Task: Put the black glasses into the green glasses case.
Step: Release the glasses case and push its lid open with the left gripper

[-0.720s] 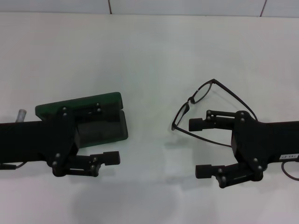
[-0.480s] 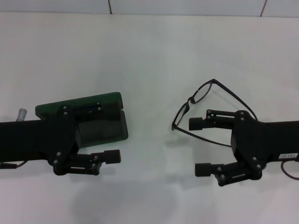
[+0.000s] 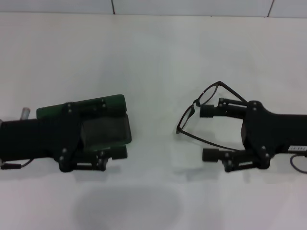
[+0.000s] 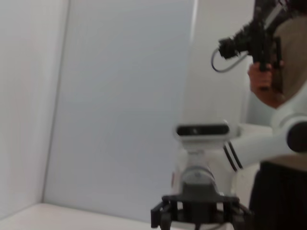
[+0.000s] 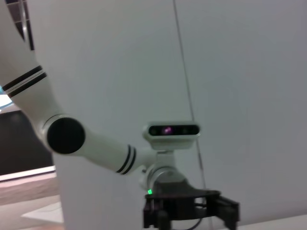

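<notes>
White table (image 3: 153,52) is carrying everything in the head view. The green glasses case (image 3: 103,120) is lying open toward the table's left edge, lid (image 3: 81,106) tipped back toward the far edge, dark grey lining facing up. The left gripper (image 3: 112,133) is reaching over the case from the left edge, fingers spread wide: one finger (image 3: 115,153) is sitting at the case's near side, the other is lying across the lid hinge area. Whether they are touching the case, cannot tell. A small grey cylinder (image 3: 24,114) on the left arm is showing near the left edge.

The black glasses (image 3: 199,112) are sitting toward the right edge, well apart from the case, temple arms unfolded and pointing at the right edge. The right gripper (image 3: 209,132) is coming in from the right edge with fingers open, straddling the glasses: far finger (image 3: 211,110) just behind the lenses, near finger (image 3: 213,154) just outside the near temple arm. Not gripping them.

Both wrist views are showing walls and the robot's other arm, the left one also a person, no task things.
</notes>
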{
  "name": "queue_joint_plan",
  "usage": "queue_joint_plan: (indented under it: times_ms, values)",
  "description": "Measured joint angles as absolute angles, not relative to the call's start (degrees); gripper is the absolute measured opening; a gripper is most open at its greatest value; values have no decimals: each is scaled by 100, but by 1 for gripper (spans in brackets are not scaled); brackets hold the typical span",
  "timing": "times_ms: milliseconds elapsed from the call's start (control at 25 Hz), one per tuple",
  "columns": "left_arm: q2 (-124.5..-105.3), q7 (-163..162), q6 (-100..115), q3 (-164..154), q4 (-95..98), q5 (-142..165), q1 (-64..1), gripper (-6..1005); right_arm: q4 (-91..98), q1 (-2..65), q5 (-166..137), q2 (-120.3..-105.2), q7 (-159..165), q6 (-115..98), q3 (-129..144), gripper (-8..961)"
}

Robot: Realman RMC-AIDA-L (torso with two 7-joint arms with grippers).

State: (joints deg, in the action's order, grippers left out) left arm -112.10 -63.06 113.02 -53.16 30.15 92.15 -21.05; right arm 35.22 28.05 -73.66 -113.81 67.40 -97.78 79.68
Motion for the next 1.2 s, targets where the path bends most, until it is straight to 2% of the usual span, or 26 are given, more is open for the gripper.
queue_joint_plan:
  times_ms: [160, 360, 440, 560, 640, 800, 1200]
  values:
    - [-11268, -7147, 11270, -4896, 3273, 9132, -2225, 805, 3486, 2663, -7371, -11385, 6691, -9638, 7666, 867]
    - [-11401, -9147, 10971, -4690, 5169, 9358, -2305, 799, 3475, 2424, -7374, -11383, 6618, -9559, 7319, 866]
    - [-11540, -9897, 10646, -4713, 6277, 9850, -2285, 797, 3473, 2331, -7374, -11383, 6618, -9557, 7251, 866]
    - [-11869, -10732, 10311, -4844, 8002, 11435, -2348, 793, 3460, 2184, -7357, -11414, 6617, -9533, 7211, 866]
    - [-11974, -11069, 10232, -5140, 8724, 12533, -2428, 791, 3433, 2125, -7351, -11457, 6616, -9479, 7208, 865]
    - [-11940, -11512, 10027, -5744, 9004, 13831, -2647, 786, 3404, 2061, -7356, -11513, 6611, -9396, 7207, 865]
    - [-11960, -11833, 9275, -6658, 8260, 14992, -2912, 775, 3328, 2089, -7347, -11513, 6609, -9372, 7207, 863]
